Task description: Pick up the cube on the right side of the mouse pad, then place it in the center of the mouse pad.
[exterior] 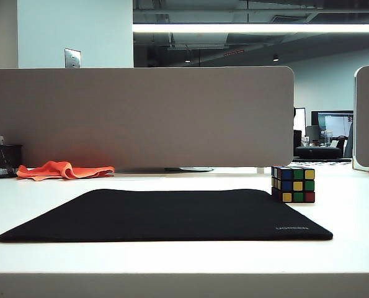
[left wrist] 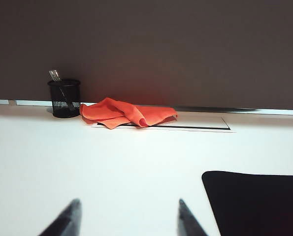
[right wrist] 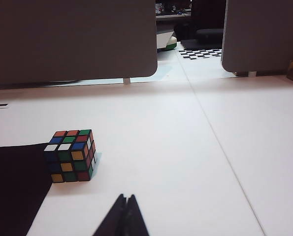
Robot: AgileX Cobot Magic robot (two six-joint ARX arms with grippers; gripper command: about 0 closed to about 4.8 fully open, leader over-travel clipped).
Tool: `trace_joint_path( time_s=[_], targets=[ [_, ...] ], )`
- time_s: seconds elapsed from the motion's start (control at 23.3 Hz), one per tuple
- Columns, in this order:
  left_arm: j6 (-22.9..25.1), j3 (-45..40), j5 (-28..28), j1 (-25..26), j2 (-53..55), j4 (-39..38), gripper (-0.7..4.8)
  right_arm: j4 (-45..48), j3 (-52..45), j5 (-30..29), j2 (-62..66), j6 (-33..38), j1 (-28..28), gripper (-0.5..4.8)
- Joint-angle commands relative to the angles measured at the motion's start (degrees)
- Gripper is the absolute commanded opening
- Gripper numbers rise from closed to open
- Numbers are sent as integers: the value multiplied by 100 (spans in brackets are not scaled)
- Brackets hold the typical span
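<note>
In the exterior view neither arm shows. Nearest the camera lies the white table (exterior: pixel 172 261), and on it the mouse pad (exterior: pixel 165 216) stretches flat across the lower middle of the frame, with grey lettering at its lower right corner. The cube (exterior: pixel 293 184) stands on the table at the pad's far right corner, right of centre in the frame, just beside the pad's edge; whether it touches the edge cannot be told. Nothing rests on the pad.

The left gripper (left wrist: pixel 127 219) appears at the bottom of the left wrist view, its two dark fingertips (left wrist: pixel 68 221) spread wide apart and empty above bare table, with a corner of the mouse pad (left wrist: pixel 257 201) at the lower right of that frame. The right gripper (right wrist: pixel 125 216) sits at the bottom centre of the right wrist view, its fingers pressed together with nothing between them; the cube (right wrist: pixel 70 156) stands ahead of it, to the left in that frame, at the pad's border.

Farther back, at the left of the exterior frame, an orange cloth (exterior: pixel 63 169) lies crumpled beside a black mesh pen cup (exterior: pixel 4 161). Behind them a grey partition (exterior: pixel 141 115) spans the desk.
</note>
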Motion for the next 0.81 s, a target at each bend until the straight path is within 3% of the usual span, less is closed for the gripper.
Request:
trace_joint_path(
  time_s=[0.04,0.13,0.17,0.34,0.6,0.81],
  targets=[
    [-11,22,37,7,2,68,130,125,-33,-7,-13,4,4,-1],
    [-11,24,35,7,2,72,14,127,-33,-7,-13,7,4,-1],
    [-11,24,35,9,2,72,-6,127,-33,-4,-13,50,4,-1],
    [-146,63,188,4,2,57,-6,151,-22,17,-13,63,4,-1],
    [-229,951,428,4,2,-1325,-6,203,247,57,-13,155,4,-2],
    [-393,1646,1029,4,166,-1840,-6,286,715,52,35,560,4,-2]
  ],
)
